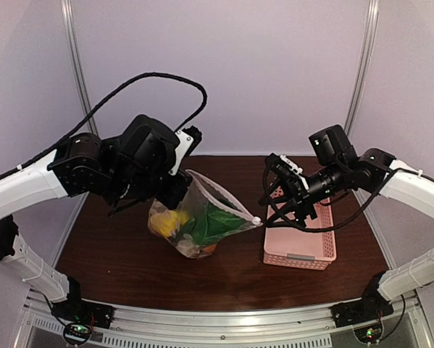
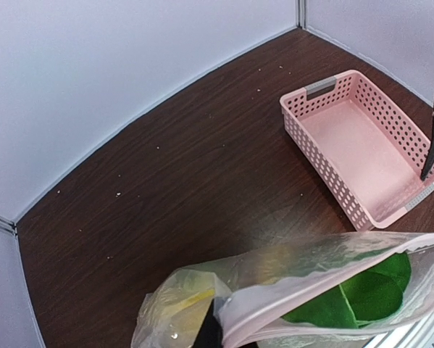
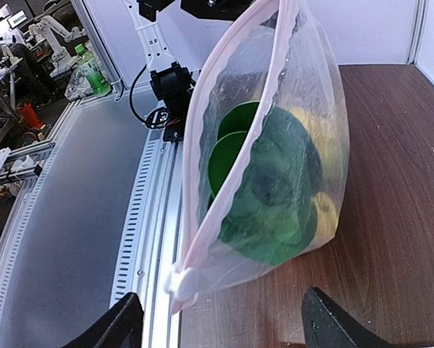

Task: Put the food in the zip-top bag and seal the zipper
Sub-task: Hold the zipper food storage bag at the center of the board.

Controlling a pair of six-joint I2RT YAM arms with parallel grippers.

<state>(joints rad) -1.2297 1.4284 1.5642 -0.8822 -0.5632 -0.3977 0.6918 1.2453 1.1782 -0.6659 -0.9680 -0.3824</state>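
My left gripper (image 1: 174,190) clamped on zip-top bag (image 1: 202,210) top corner, centre-left. Bag floppy, slick, light; food (image 1: 211,223) inside. Zipper (image 1: 227,196) slider (image 1: 256,220) small, stiff: best pinch point. My right gripper (image 1: 274,205) open just beside it.

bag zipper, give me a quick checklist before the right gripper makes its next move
1. Food inside the bag: ok, green and yellow pieces show through it.
2. Basket emptied: ok, nothing lies in it.
3. Left gripper clamped on the bag's far corner: ok.
4. Right gripper open and lined up on the slider: ok, the slider sits just ahead of its fingers, untouched.
5. Zipper closed along its whole length: no, it is open.
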